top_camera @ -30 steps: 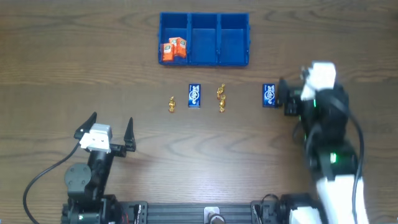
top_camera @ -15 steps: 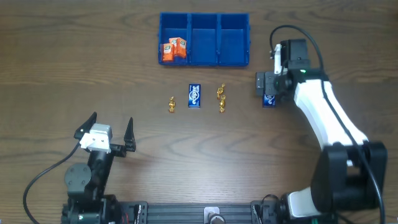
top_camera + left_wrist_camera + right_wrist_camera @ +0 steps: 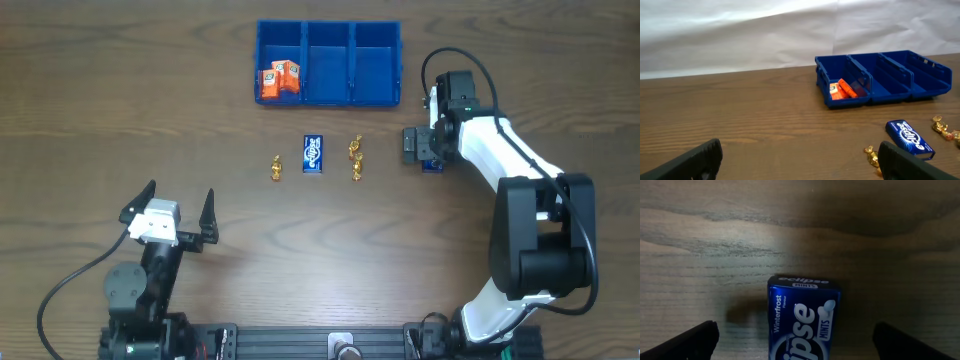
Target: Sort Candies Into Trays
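Note:
A blue three-compartment tray [image 3: 328, 98] stands at the back of the table, with orange candies [image 3: 280, 80] in its left compartment. In front of it lie a blue mint box [image 3: 313, 153] and gold wrapped candies [image 3: 277, 167] [image 3: 356, 160]. A second blue mint box [image 3: 802, 320] lies to the right, partly covered in the top view by my right gripper [image 3: 424, 145]. That gripper [image 3: 795, 332] is open just above it, one finger on each side of the box. My left gripper [image 3: 180, 195] stands open near the front left, holding nothing.
The left wrist view looks across bare wood to the tray [image 3: 885, 95], the orange candies [image 3: 842, 90], the middle mint box [image 3: 907, 139] and gold candies [image 3: 872, 156]. A white backdrop rises behind the table. The tray's middle and right compartments hold nothing.
The right arm has come down toward the table and its gripper has shifted left onto the right mint box. The left arm and all candies have stayed put.

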